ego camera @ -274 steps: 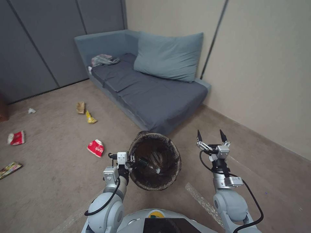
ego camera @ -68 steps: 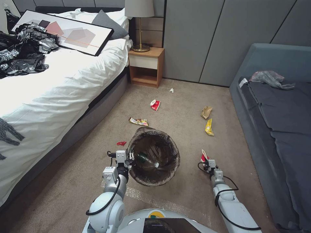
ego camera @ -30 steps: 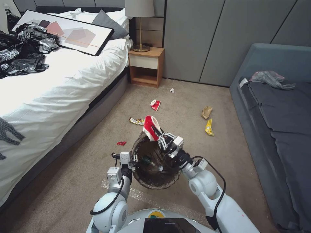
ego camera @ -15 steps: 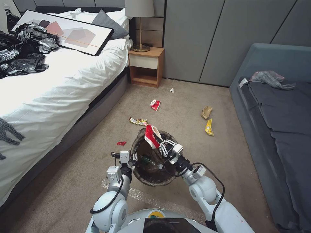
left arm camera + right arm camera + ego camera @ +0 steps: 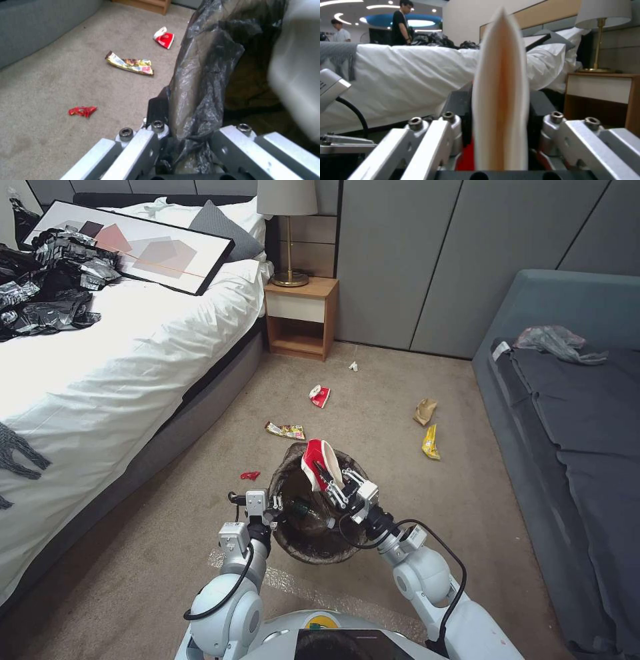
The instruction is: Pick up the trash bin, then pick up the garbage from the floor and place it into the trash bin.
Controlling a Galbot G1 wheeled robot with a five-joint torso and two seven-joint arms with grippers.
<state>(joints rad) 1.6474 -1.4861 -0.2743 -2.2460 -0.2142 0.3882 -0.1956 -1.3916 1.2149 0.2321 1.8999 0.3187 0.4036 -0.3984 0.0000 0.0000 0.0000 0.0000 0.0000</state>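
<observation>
My left gripper [image 5: 274, 507] is shut on the near-left rim of the trash bin [image 5: 303, 552] and holds it off the carpet; the dark liner [image 5: 200, 85] is pinched between its jaws. A clear bottle [image 5: 308, 509] lies inside. My right gripper [image 5: 328, 478] is opening around a flattened red-and-white paper cup [image 5: 313, 459] over the bin's far rim. In the right wrist view the cup [image 5: 501, 95] stands edge-on between the jaws. On the floor lie a red cup [image 5: 320, 395], a multicoloured wrapper [image 5: 285, 431], a red scrap [image 5: 250, 475], a tan bag [image 5: 425, 411], a yellow wrapper [image 5: 431, 441] and a tissue [image 5: 353, 366].
A white bed [image 5: 120, 360] with black plastic bags [image 5: 47, 293] and a framed picture [image 5: 140, 247] runs along the left. A nightstand [image 5: 300, 317] with a lamp stands at the back. A grey sofa [image 5: 573, 433] on the right carries a grey plastic bag [image 5: 557, 342].
The view has turned from the sofa to the bed side. My right gripper lifted the paper cup off the floor, swung it over the bin and lowered it slightly in the last second.
</observation>
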